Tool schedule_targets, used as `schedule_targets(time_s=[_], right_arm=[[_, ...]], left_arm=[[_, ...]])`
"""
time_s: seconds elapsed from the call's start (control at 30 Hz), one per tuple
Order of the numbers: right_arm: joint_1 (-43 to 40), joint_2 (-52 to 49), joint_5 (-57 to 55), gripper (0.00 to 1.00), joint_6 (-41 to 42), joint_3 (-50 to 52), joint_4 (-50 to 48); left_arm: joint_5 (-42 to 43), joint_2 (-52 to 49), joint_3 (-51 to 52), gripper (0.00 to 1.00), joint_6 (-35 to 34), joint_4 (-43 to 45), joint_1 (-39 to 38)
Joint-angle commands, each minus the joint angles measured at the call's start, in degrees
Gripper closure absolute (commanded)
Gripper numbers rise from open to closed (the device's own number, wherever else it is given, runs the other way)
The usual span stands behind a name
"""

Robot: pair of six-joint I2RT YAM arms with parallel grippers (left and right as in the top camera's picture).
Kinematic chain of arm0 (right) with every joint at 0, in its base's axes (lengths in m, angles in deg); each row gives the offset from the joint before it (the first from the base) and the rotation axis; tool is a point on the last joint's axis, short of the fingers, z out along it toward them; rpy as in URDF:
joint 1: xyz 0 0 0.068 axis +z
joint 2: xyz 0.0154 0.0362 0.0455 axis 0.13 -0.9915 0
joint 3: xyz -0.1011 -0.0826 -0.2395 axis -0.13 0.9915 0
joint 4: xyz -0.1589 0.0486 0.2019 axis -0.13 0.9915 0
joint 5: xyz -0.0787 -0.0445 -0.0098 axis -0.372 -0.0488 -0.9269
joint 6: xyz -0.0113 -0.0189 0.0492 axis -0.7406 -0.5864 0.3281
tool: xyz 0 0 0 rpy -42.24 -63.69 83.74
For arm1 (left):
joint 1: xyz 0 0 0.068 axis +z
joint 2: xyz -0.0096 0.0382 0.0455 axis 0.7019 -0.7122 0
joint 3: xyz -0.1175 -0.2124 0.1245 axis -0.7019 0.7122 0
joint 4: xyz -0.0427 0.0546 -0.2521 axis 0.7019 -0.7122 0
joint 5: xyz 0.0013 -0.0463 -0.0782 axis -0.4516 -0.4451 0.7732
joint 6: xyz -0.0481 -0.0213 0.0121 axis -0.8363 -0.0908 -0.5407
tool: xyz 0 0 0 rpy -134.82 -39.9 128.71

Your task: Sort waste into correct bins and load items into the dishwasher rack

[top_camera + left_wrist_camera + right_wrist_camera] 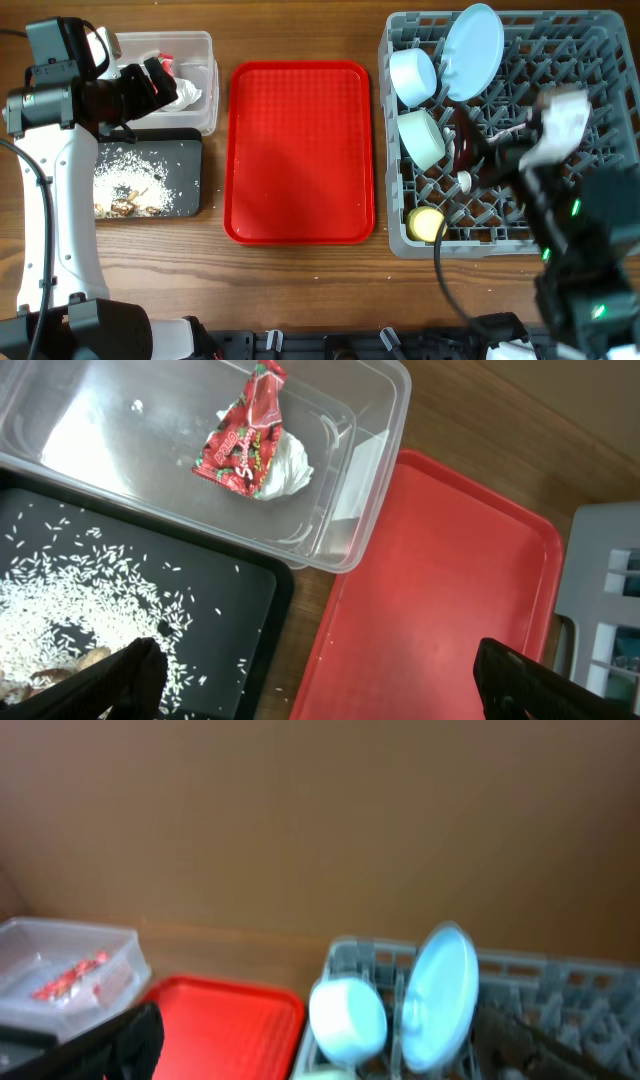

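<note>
The red wrapper point(245, 435) and white tissue point(285, 465) lie in the clear tub point(200, 42). White rice point(125, 172) and brown scraps point(125, 207) lie in the black tray point(190, 170). My left gripper point(320, 690) is open and empty above the near edge of the tub and the tray; it also shows in the overhead view point(165, 82). The grey rack point(600, 60) holds the blue plate point(472, 50), blue bowl point(412, 75), mint bowl point(422, 138), yellow cup point(427, 224) and white utensils point(465, 180). My right gripper point(480, 150) is open and empty over the rack.
The flat red serving tray point(300, 150) lies between the bins and the rack, with nothing on it. The right wrist view is blurred and shows the plate point(440, 995) and blue bowl point(345, 1015) standing upright in the rack. A few rice grains lie on the wood beside the black tray.
</note>
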State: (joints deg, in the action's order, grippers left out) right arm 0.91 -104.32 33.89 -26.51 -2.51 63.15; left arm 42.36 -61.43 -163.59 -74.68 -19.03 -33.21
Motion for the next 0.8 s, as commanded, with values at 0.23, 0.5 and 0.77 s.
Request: schedule_targets(time_s=[0.23, 0.5, 0.77], right_arm=[[-1.73, 26.05, -0.35, 0.00, 3.58, 35.43, -18.01], [-1.73, 36.61, -0.96, 0.00, 3.06, 45.57, -19.10], [-1.70, 39.04, -0.96, 0.00, 3.19, 50.14, -18.69]], left_arm=[[-0.07, 0.68, -0.68, 0.00, 0.48, -0.02, 0.26], [-0.07, 0.68, -0.68, 0.00, 0.48, -0.02, 0.26], [-0.07, 0.68, -0.68, 0.00, 0.48, -0.02, 0.26]])
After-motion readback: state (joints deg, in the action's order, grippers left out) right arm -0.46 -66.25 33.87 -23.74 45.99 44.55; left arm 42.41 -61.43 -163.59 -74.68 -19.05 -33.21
